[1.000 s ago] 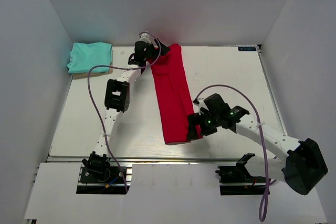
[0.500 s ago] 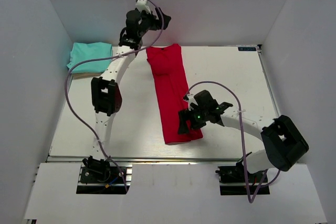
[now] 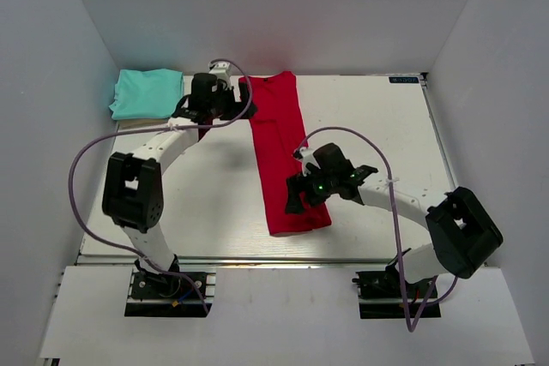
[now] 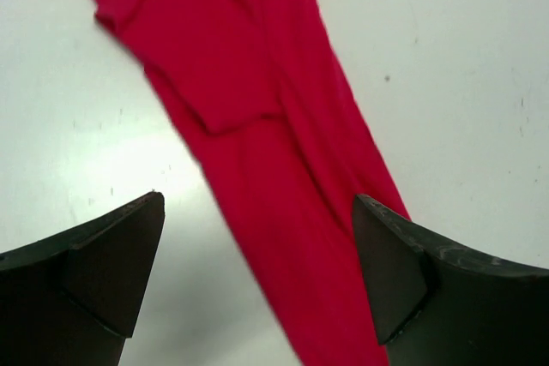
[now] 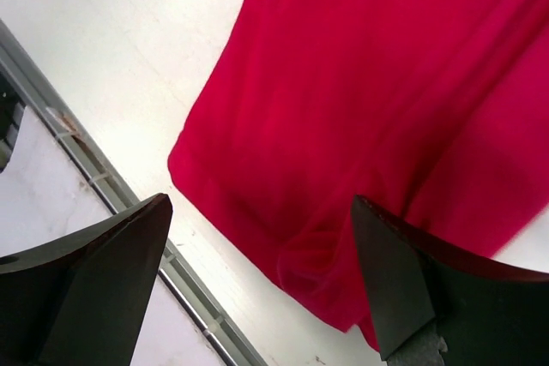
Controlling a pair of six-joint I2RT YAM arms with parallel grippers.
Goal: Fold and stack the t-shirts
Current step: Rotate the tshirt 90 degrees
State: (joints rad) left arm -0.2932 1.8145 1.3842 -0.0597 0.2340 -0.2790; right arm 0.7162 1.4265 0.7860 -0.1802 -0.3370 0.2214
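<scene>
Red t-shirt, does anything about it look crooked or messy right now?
Slightly. The red t-shirt lies as a long narrow strip slanted across the table, not square to its edges, and its near end looks rumpled in the right wrist view. No damage shows.

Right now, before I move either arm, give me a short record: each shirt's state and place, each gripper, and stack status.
red t-shirt: folded into a long narrow strip, flat on the table, running far to near
teal t-shirt: neat rectangle, far-left corner
left gripper: open, over the strip's far end, holding nothing
right gripper: open, over the strip's near end, holding nothing
stack: not yet made; shirts lie apart
</scene>
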